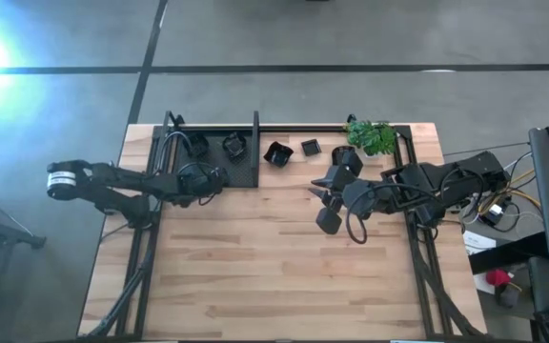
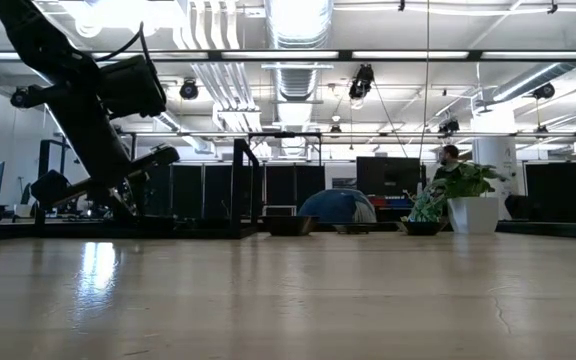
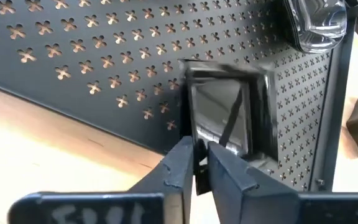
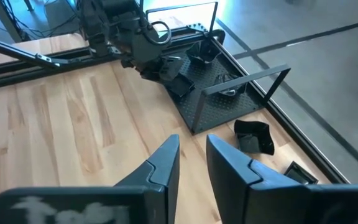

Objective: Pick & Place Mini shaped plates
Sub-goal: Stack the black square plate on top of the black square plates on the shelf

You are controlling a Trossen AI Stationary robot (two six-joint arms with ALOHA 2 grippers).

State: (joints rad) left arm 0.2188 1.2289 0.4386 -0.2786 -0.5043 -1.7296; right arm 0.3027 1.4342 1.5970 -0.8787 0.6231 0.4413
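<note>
Surface: pale wooden table [image 1: 274, 267], plank-built, black rails along its side and far edges. Room: grey concrete floor around it; in the low view, an open hall with ceiling ducts and lamps, dark screens, and a person [image 2: 450, 158] far behind the greenery.

Landmark: perforated black tray [image 1: 244, 173], one, at the table's far edge.

Mini shaped plates, six counted from above:
- two on the tray, near its far rim: one [image 1: 196, 146] toward my left arm's side, one [image 1: 233, 146] beside it;
- a square plate [image 3: 224, 118] on the tray at its near edge, right in front of my left fingertips;
- one curled, leaf-like plate [image 1: 277, 152] on bare wood just beside the tray, on the plant side;
- one small square plate [image 1: 310, 148] farther along that same side;
- another dark one at the far edge beside the plant, partly behind my right gripper.

Green plant [image 1: 371, 136], one, well apart from the tray, at the far edge.

Left gripper [image 3: 196, 163]: over the tray's near edge, fingers a narrow slot apart at the square plate's rim; I cannot tell whether they clamp it.

Right gripper [image 4: 190, 163]: above bare wood, well apart from the tray, fingers apart, empty.
</note>
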